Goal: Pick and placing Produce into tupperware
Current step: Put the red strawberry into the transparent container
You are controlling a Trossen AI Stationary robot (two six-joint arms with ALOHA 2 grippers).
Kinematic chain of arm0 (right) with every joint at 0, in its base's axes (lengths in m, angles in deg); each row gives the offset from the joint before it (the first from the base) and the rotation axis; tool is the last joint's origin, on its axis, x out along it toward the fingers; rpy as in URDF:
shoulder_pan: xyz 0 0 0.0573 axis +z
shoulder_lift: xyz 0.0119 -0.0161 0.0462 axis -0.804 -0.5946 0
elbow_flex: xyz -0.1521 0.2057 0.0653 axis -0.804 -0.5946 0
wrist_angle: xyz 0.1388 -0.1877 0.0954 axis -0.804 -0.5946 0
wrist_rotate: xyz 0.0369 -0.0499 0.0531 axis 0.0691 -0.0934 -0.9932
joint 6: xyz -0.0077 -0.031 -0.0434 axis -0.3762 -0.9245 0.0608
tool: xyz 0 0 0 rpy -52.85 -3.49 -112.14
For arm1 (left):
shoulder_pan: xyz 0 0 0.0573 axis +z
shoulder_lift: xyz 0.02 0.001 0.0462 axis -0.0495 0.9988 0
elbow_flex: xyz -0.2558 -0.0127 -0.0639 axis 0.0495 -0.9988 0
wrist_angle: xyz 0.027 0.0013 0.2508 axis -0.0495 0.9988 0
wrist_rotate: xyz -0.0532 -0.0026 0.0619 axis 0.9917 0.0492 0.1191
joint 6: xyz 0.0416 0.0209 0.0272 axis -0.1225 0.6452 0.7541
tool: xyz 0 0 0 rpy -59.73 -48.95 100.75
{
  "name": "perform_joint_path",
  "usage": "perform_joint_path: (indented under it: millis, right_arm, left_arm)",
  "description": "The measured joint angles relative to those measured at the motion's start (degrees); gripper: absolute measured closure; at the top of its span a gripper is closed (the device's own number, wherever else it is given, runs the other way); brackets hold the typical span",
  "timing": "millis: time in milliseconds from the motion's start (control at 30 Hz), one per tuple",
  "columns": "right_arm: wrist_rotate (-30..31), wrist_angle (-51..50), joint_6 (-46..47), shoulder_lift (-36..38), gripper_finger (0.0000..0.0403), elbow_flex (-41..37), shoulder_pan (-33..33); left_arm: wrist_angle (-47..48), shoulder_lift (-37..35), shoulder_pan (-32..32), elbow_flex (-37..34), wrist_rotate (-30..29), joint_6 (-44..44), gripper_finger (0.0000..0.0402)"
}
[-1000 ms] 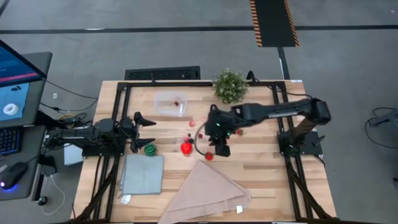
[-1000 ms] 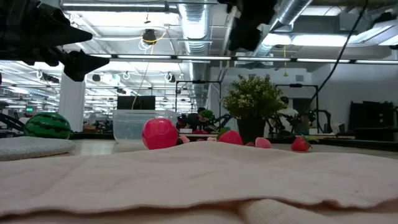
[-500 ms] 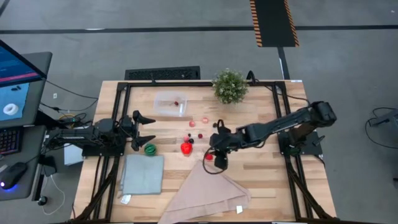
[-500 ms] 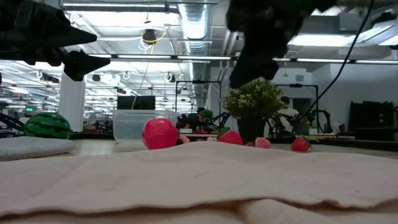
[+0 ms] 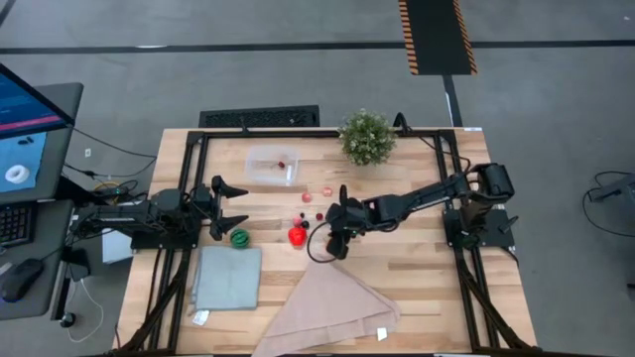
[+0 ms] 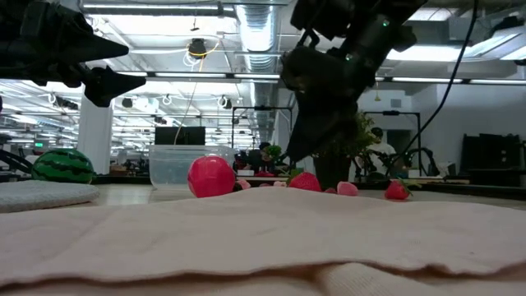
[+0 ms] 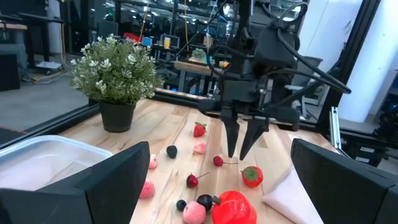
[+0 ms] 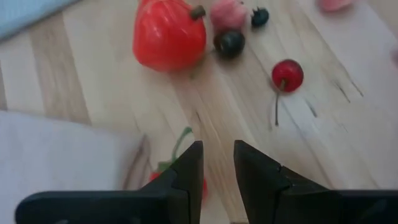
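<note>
Two dark, jointed arms with black cables, tapered black jaws.

My right arm reaches in from three o'clock, stretched low toward the table's middle, its wrist pitched steeply so the right gripper (image 5: 335, 245) points down at the boards. From the left wrist camera I see its two fingers (image 7: 231, 134) hanging nearly vertical, tips narrowly parted. My left arm lies folded along the nine o'clock edge, forearm level, and the left gripper (image 5: 236, 203) faces three o'clock with its fingers spread wide above the table.
</note>
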Motion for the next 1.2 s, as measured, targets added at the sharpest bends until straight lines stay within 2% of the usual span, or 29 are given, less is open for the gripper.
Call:
perform_joint_path:
  millis: [633, 1033, 1200]
  right_arm:
    - [-0.1, 5.5, 1.9, -0.8, 0.0287, 0.1, 2.9]
    - [-0.5, 6.3, 2.5, -4.9, 0.0227, 0.1, 2.0]
    - [-0.5, 6.3, 2.5, -5.0, 0.0216, 0.0, 2.0]
  left_arm:
    - [0.0, 0.0, 0.0, 0.0, 0.0, 0.0, 0.0020]
    - [0.0, 0.0, 0.0, 0.0, 0.0, 0.0, 0.0020]
    - [0.0, 0.0, 0.0, 0.0, 0.0, 0.0, 0.0020]
